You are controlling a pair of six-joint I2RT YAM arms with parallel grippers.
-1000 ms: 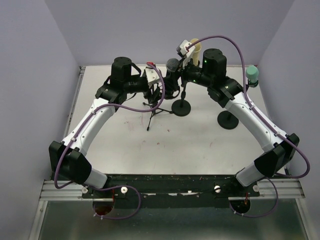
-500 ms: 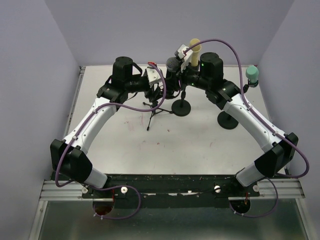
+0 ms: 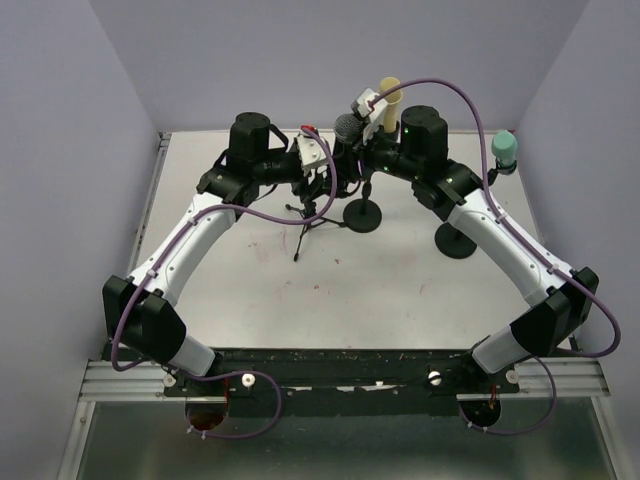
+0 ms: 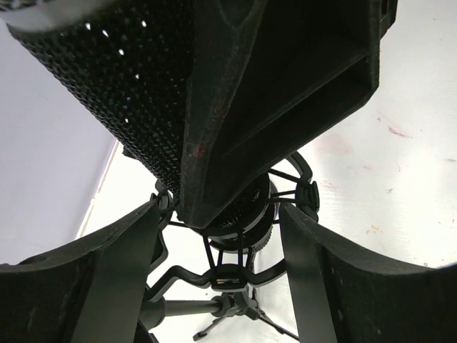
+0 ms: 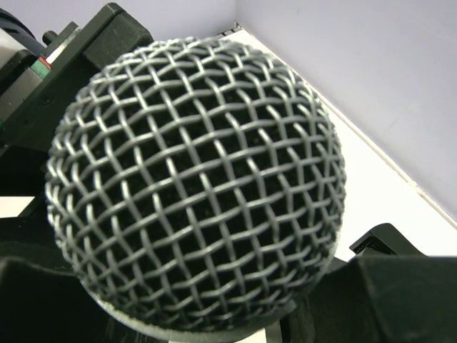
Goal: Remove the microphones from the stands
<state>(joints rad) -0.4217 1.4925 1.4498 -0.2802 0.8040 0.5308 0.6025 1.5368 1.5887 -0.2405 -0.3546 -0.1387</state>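
the left gripper [image 4: 221, 214] has its fingers apart on both sides of the ring [image 4: 239, 236] of the stand [image 3: 305, 225]; i cannot tell if they squeeze it. they should stop the stand tipping. the right gripper [image 3: 352, 148] is at the microphone [image 5: 193, 186], up in that ring; its grip i cannot tell. lift straight up, slowly. only the top and left wrist views show the stand's legs.

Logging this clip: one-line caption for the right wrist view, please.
Mesh head of the microphone fills the frame; right gripper fingers dark in the lower corners.
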